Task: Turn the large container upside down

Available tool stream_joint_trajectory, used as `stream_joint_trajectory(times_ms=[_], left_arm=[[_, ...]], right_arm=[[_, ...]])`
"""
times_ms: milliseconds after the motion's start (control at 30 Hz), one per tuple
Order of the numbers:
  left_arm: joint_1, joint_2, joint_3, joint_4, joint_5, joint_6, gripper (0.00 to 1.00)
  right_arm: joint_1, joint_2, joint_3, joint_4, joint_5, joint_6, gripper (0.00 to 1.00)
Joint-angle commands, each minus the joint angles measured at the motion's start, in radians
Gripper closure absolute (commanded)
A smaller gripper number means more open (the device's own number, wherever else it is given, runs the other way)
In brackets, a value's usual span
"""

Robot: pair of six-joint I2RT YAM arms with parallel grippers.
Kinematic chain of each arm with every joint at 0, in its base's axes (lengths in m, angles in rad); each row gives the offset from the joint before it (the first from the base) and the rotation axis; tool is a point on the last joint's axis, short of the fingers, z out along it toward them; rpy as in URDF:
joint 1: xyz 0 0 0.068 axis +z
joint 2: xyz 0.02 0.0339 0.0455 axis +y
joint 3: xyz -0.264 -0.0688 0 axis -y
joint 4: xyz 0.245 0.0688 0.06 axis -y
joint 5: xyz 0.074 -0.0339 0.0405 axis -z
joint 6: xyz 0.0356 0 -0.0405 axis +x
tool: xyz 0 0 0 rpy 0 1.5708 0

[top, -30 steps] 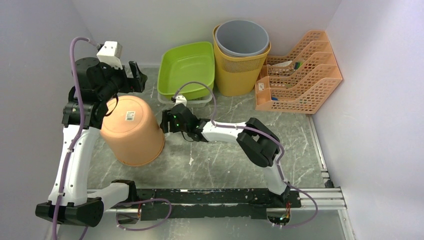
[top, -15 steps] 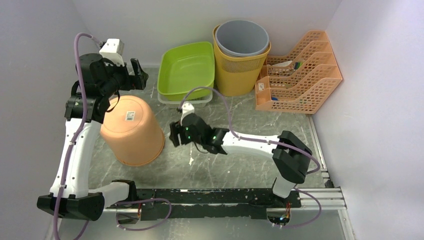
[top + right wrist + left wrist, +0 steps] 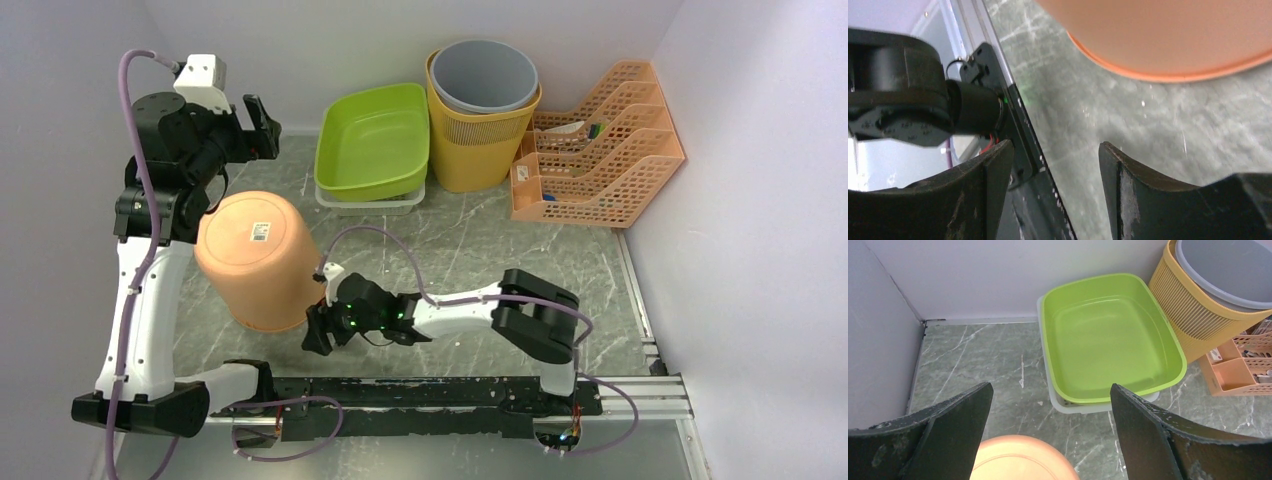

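Grey-green marbled table (image 3: 450,230), pale lilac walls (image 3: 300,40) on three sides.

Bucket (image 3: 255,270), orange: mouth down on the table, closed base up, white label (image 3: 261,232) on the base. Long axis close to upright; whether it leans a little cannot be told from the overhead view. Wide rim toward the table, narrow end on top.

Right pincer (image 3: 318,335): low over the table, just beside the bucket's near rim, not touching it. Jaws about half spread, nothing between them; wrist view shows bare table in the gap, orange rim just beyond the fingertips. Black rail (image 3: 430,395) along the table's near edge lies just on its near side.

Left pincer (image 3: 262,125): raised, above and beyond the bucket, apart from it. Jaws at full spread, holding nothing. Wrist view shows the bucket's base at the bottom edge, between the two fingers.

Ahead of the left pincer: green tub (image 3: 372,140) nested in a pale tray (image 3: 370,205). Further right, yellow basket (image 3: 480,150) with a grey bin (image 3: 485,75) inside it, then an orange file rack (image 3: 600,150) against the right wall.
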Motion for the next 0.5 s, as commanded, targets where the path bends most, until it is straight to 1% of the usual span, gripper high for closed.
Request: stream_joint_trajectory(times_ms=[0,67,233,333,467], left_arm=[[0.006,-0.051,-0.031,0.059,-0.028,0.012,0.0],[0.006,-0.07,-0.055,0.077,-0.032,0.011,0.0],[0.006,-0.073,-0.067,0.061,-0.033,0.022,0.01],[0.006,-0.079,-0.092,0.08,-0.016,0.019,0.0],[0.006,-0.088,-0.126,0.105,0.01,0.012,0.0]], right_arm=[[-0.01,0.082,0.071,0.165,0.018,0.024,0.36],[-0.025,0.132,0.15,0.152,0.037,0.008,0.36],[-0.087,0.271,0.331,0.14,0.036,0.006,0.36],[-0.125,0.356,0.475,0.131,0.03,-0.001,0.37],[-0.167,0.491,0.679,0.168,0.113,-0.038,0.37]])
